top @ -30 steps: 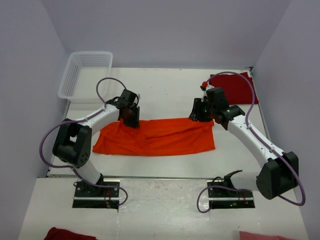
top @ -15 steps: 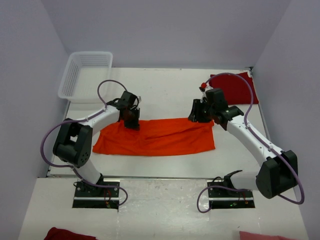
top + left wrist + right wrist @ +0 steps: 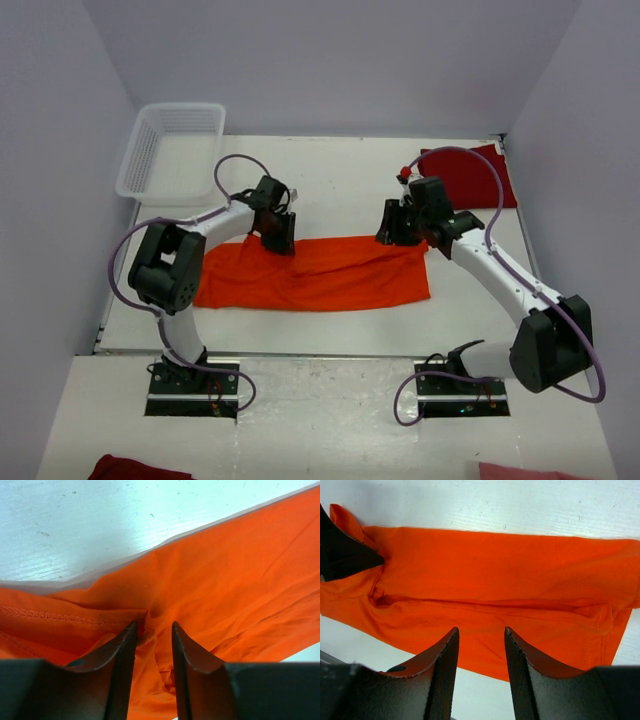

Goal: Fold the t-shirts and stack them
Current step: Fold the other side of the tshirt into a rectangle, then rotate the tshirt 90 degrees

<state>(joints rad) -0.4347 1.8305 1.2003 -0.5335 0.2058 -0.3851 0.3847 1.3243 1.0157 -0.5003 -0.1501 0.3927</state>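
left fingers (image 3: 121, 667) narrow astride orange t-shirt (image 3: 225, 590); grip unclear | right fingers (image 3: 442, 672) parted above it

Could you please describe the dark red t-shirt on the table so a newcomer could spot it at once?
On the white table, look to the far right corner, opposite the white basket at the far left. The dark red t-shirt lies flat there by the right wall. Unlike the bright orange t-shirt spread across the middle, it is deep red and takes up less room.
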